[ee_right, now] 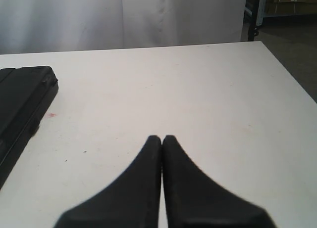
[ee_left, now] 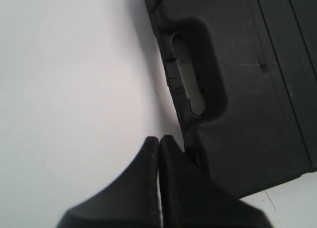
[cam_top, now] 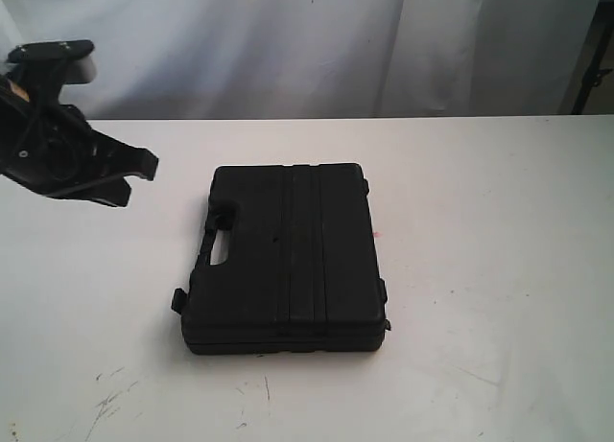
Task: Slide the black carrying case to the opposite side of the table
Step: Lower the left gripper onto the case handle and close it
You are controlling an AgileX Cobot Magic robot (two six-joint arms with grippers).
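The black carrying case lies flat near the middle of the white table, its handle cut-out on its left side. My left gripper hangs above the table to the left of the case, apart from it. In the left wrist view its fingers are shut with nothing between them, tips close to the case's handle edge. My right gripper is shut and empty over bare table; the case's corner shows off to one side. The right gripper is out of the exterior view.
A white curtain hangs behind the table's far edge. A tiny pink spot marks the tabletop just right of the case. Dark scuff marks lie near the front left. Beyond the table's right edge is a dark floor.
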